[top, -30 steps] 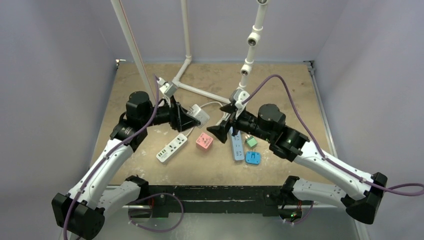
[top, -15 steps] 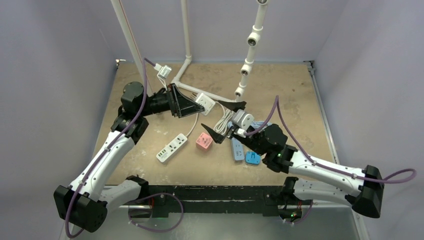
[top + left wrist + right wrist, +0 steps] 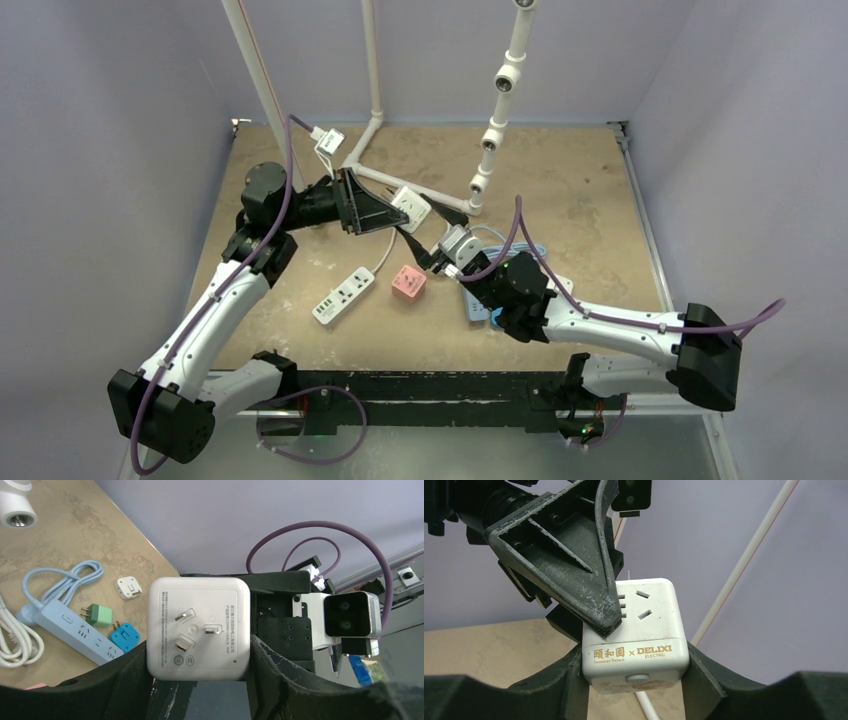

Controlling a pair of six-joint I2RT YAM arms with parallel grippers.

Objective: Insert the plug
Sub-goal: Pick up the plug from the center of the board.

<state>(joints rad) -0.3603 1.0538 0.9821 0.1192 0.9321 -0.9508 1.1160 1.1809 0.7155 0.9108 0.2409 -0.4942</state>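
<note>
The plug is a white cube adapter (image 3: 412, 207) held above the table. In the left wrist view its three-prong face (image 3: 198, 625) points at the camera, and my left gripper (image 3: 198, 656) is shut on its two sides. My right gripper (image 3: 634, 676) has its jaws pressed against two other sides of the same cube (image 3: 634, 630), whose socket holes and gold DELIXI lettering show. One left finger (image 3: 574, 565) lies across the cube's top edge. From above, my right gripper (image 3: 427, 228) meets the left gripper (image 3: 398, 213) at the cube.
On the table lie a white power strip (image 3: 343, 294), a pink cube socket (image 3: 409, 282), a blue power strip (image 3: 70, 627) with a coiled cord, a green adapter (image 3: 97, 615), a blue adapter (image 3: 125, 636) and a small white adapter (image 3: 129, 587). White pipes (image 3: 495, 130) stand behind.
The left arm carried the cube up and back, then held still. The right arm swung in to the left and closed its wide-open jaws on the cube.
</note>
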